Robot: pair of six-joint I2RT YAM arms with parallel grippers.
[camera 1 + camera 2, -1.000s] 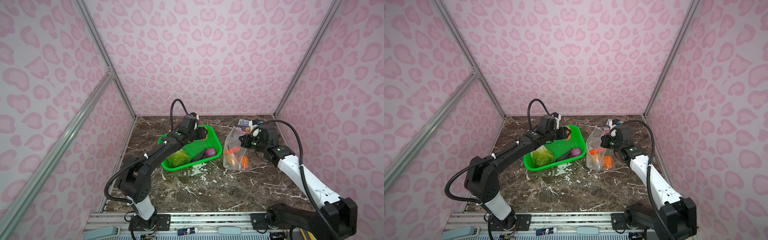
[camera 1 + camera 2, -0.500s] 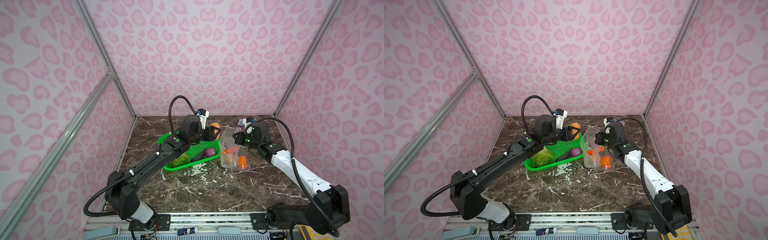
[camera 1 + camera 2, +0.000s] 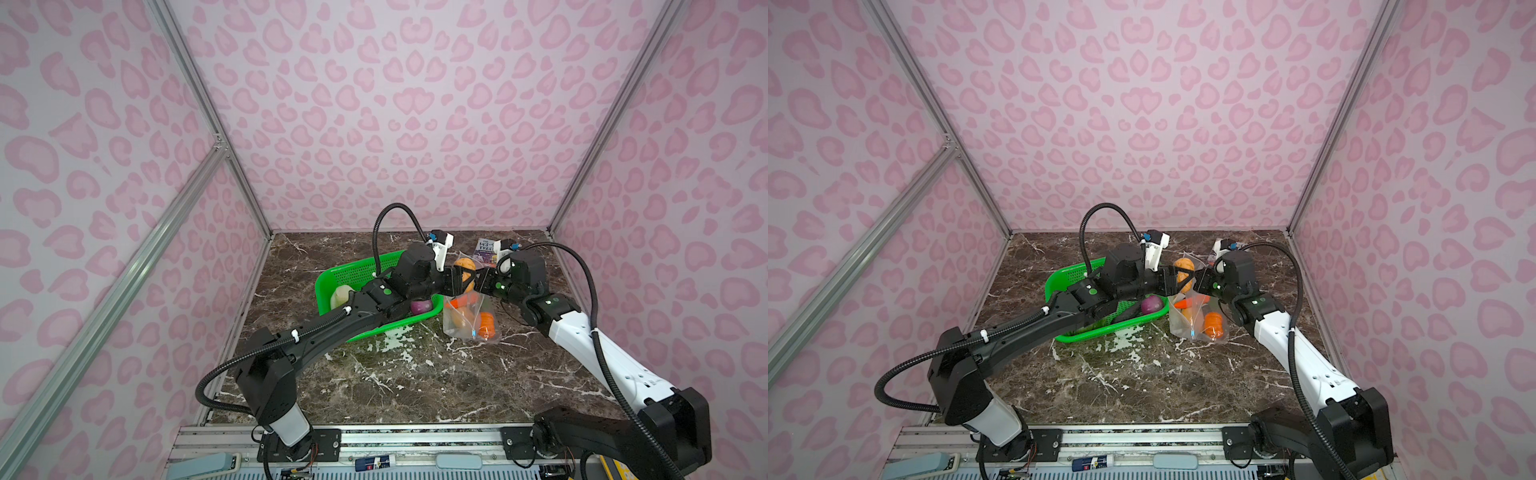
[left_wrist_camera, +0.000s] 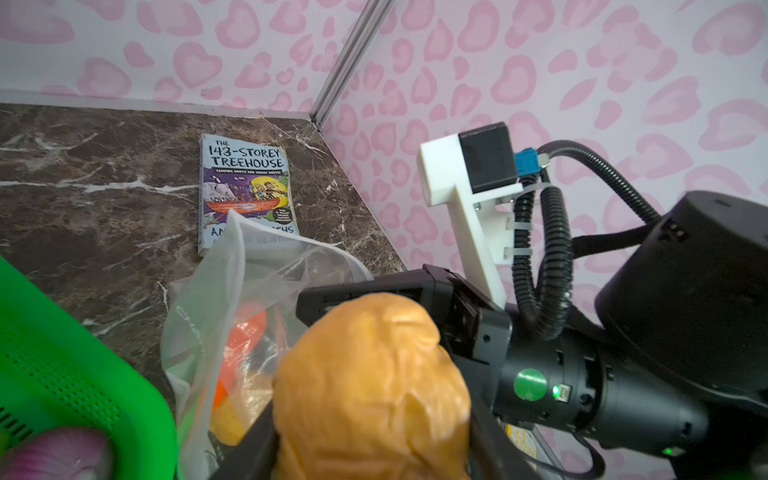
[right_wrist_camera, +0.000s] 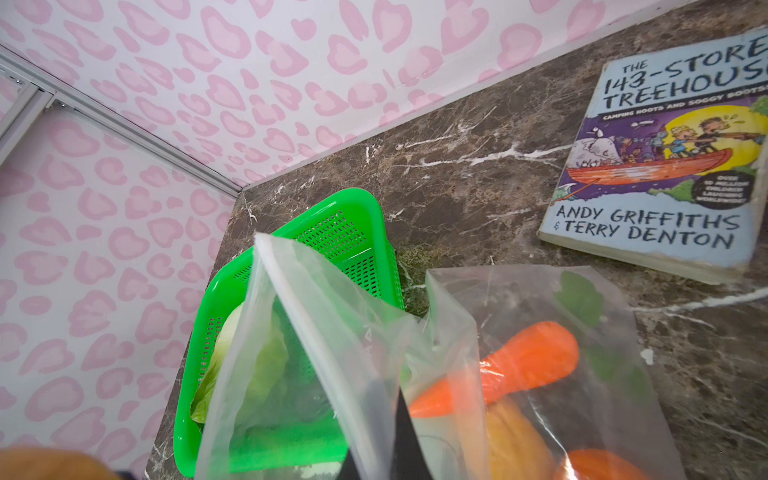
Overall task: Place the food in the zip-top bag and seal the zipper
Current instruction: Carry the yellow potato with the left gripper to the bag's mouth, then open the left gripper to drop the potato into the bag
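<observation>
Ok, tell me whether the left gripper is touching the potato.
Touching. The left wrist view shows the potato clamped between the fingers of the left gripper, with dark finger surfaces pressed against both of its sides and no gap.

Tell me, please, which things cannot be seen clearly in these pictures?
- Left gripper: left wrist view, its fingers mostly behind the potato, cut by the frame edge.
- Right gripper: right wrist view, only a dark sliver behind the zip-top bag film.
- Onion: left wrist view, blurred, cut off at the edge.
- Cabbage: in a top view, partly hidden by the left arm.
- Blue tab on the bag: both top views, too small to identify.
</observation>
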